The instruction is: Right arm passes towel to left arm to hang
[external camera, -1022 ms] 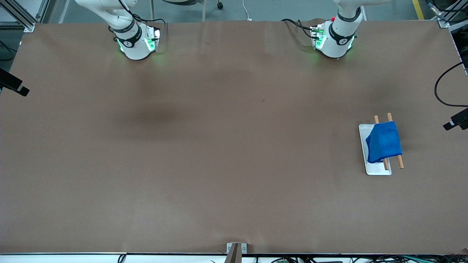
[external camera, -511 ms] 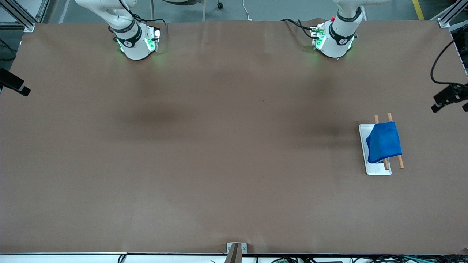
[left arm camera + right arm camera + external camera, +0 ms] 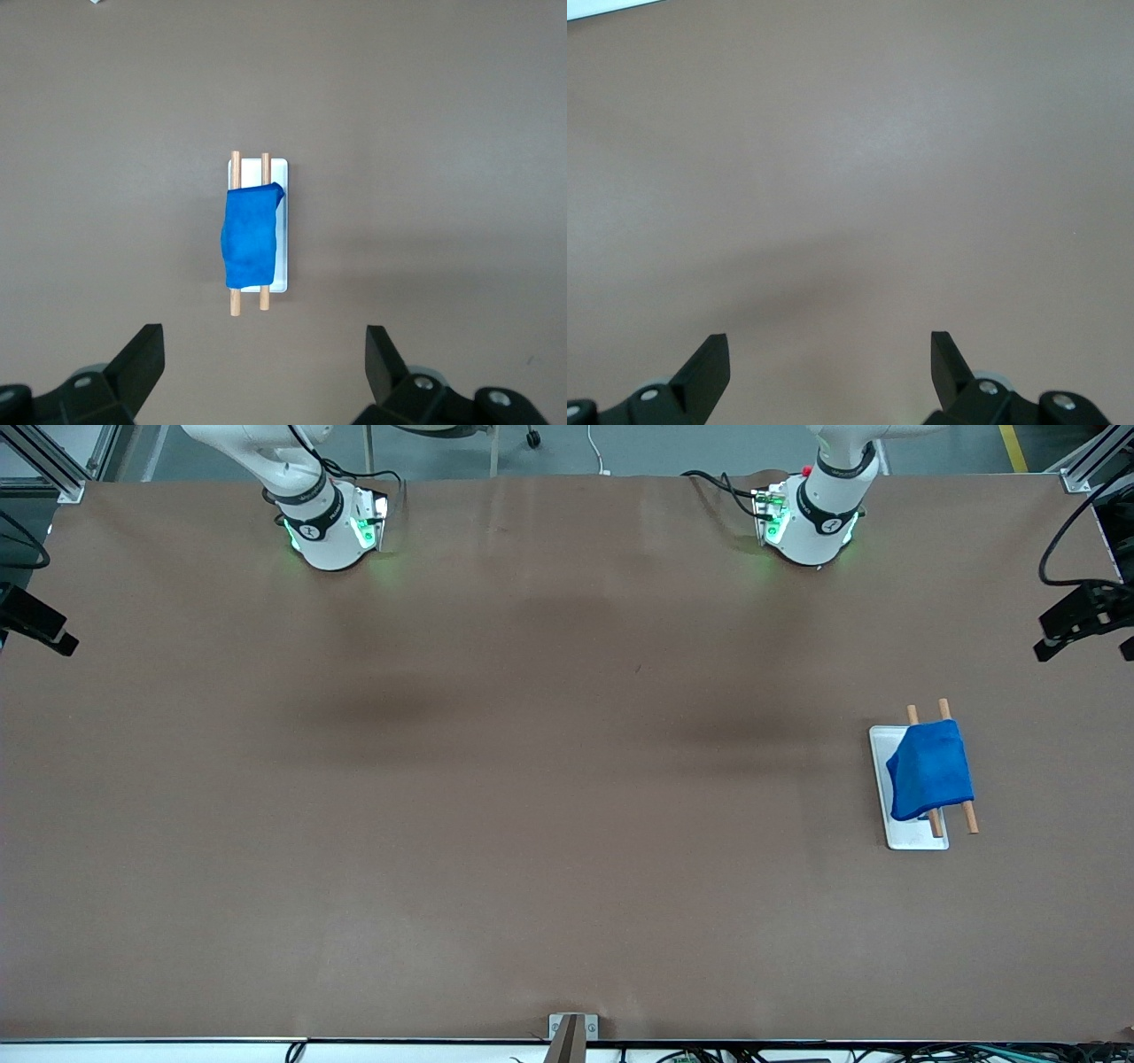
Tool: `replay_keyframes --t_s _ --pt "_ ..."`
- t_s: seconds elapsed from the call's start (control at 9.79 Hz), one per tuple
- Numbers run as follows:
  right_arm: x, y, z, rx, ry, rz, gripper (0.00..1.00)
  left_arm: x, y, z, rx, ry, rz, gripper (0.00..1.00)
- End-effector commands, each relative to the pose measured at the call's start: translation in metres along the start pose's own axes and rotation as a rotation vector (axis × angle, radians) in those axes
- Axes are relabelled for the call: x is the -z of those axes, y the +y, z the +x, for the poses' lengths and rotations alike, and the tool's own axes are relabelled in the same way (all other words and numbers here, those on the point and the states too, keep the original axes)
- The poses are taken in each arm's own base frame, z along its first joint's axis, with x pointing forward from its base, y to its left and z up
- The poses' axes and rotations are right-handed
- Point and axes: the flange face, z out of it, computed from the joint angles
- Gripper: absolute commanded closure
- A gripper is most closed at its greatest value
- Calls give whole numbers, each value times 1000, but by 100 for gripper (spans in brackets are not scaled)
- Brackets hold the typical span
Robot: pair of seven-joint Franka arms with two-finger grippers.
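Towel [image 3: 928, 771] draped over two wooden rods [image 3: 970, 818] on a white tray [image 3: 886, 797], toward the left arm's end of the table [image 3: 532, 779], about 3 o'clock from its centre. Left gripper [image 3: 266, 367] high over the towel, jaws wide, empty. Right gripper [image 3: 831, 367] over bare table, jaws wide, empty.

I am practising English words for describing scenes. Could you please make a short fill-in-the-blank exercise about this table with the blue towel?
1. The towel is draped over two wooden ____.
2. The rods stand above a white ____.
3. The left gripper has its jaws ____, and it holds nothing.
4. The right gripper hangs over bare ____.

Missing words: rods; tray; open; table
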Motion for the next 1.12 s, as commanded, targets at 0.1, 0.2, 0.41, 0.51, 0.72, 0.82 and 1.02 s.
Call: replay_keyframes --t_s 0.1,0.2,0.41,0.51,0.72,0.82,1.02 --pt "3 0 1 0 -4 -17 0 -22 4 13 6 -101 11 0" --pt "3 -1 1 0 -4 -17 0 -28 6 13 22 -111 14 0" --pt "2 0 1 -3 -7 -17 0 -32 17 16 64 -96 16 0" --pt "1 0 0 -4 -20 -19 0 -33 16 15 66 -99 16 0" --pt "0 -1 -1 -2 -25 -20 0 -28 12 11 78 -100 -1 0" --pt "0 0 -1 -2 -25 -20 0 -32 12 7 75 -123 -5 0" --pt "0 1 -1 -4 -25 -20 0 -31 14 8 69 -119 -4 0"
